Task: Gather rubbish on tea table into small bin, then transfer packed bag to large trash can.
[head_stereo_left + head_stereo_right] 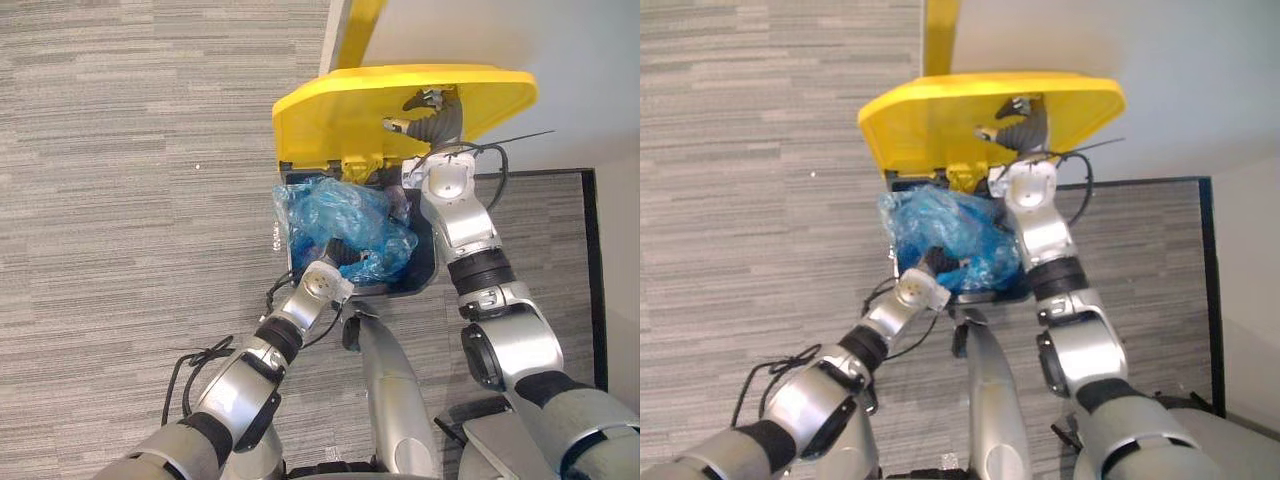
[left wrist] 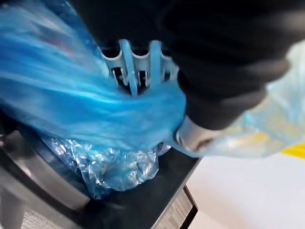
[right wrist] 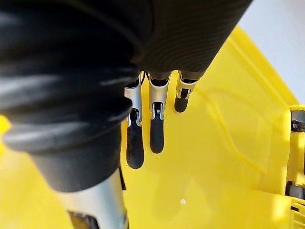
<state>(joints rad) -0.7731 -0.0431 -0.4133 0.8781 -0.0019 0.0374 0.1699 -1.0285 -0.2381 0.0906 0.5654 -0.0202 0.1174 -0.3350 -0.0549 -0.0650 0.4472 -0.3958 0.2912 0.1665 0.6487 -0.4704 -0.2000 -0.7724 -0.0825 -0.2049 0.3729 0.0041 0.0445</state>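
While the right hand (image 1: 430,118) is propping the yellow lid (image 1: 330,120) at upper centre with straight fingers (image 3: 156,129), the left hand (image 1: 338,255) is letting go of the soft, light blue bag (image 1: 345,210).

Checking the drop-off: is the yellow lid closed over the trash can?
No, the right hand props the yellow lid up above the blue bag.

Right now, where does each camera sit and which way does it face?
Left eye view: on the head, looking down at the large trash can; both arms show.
Right eye view: beside it, same scene, yellow lid raised.
Left wrist view: along the left hand releasing the blue bag.
Right wrist view: along the right hand, fingers flat on the lid.
Both eye views share bag and lid.
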